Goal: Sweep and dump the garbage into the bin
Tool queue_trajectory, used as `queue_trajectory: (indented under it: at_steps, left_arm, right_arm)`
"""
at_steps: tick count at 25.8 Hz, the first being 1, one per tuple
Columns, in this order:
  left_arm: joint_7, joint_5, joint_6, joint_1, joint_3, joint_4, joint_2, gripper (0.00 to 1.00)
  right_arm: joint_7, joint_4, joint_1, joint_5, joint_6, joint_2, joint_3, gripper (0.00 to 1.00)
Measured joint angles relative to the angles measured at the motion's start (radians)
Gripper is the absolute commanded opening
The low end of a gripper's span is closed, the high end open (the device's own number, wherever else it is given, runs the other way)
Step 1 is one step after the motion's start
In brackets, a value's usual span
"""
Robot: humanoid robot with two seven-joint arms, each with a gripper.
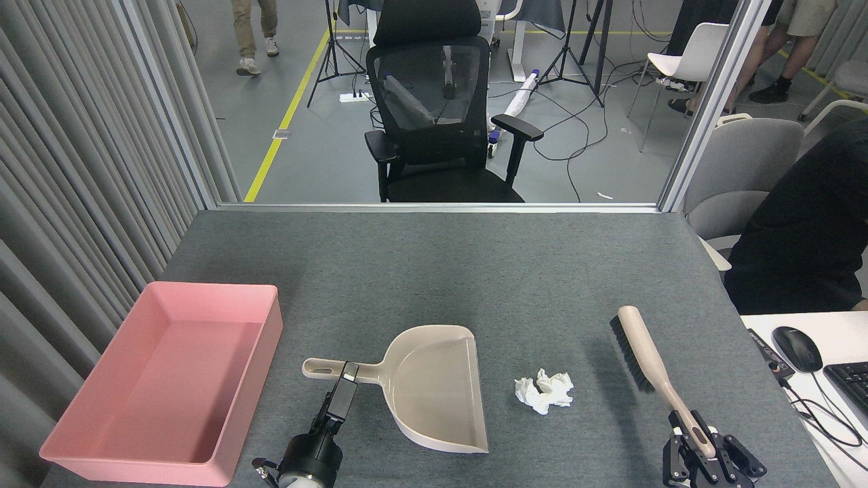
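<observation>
My left gripper (pixel 348 373) points away from me, so I cannot tell if it is open. It covers part of the dustpan (pixel 434 386) handle. The picture's bottom edge cuts off my arms. The right edge cuts off the keyboard (pixel 851 388).
</observation>
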Motion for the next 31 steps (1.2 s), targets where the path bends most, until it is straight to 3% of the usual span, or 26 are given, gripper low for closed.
queue_trajectory:
  at_steps: [31]
  left_arm:
    - [-0.008, -0.001, -0.050, -0.144, 0.097, 0.208, -0.015, 0.98]
  right_arm:
    - [0.004, -0.006, -0.004, -0.003, -0.002, 0.001, -0.003, 0.00]
